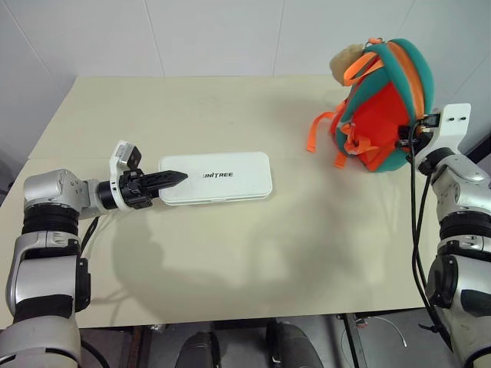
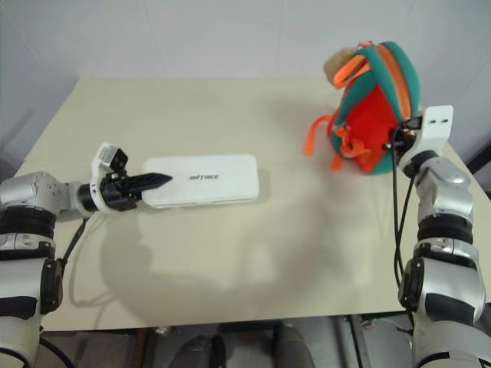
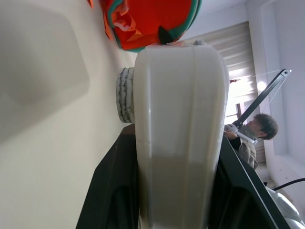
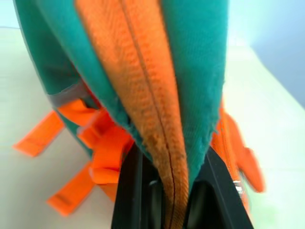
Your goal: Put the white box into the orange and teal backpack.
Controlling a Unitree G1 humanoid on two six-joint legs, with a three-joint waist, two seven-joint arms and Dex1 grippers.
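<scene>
The white box point(image 1: 222, 178) is held level above the table left of centre, its "UNITREE" lettering facing up. My left gripper point(image 1: 173, 179) points level along the table and is shut on the box's left end; in the left wrist view the box point(image 3: 178, 133) sits between the black fingers point(image 3: 107, 191). The orange and teal backpack point(image 1: 380, 115) stands upright at the far right with a beige plush charm point(image 1: 347, 63) at its top. My right gripper point(image 1: 405, 139) is shut on the backpack's right edge; in the right wrist view the teal and orange band point(image 4: 157, 86) runs between its fingers point(image 4: 131, 191).
The beige table point(image 1: 268, 253) has its front edge close to me. Orange straps point(image 1: 318, 130) trail from the backpack onto the table toward the box. A white wall stands behind the table. A person point(image 3: 257, 131) sits in the background of the left wrist view.
</scene>
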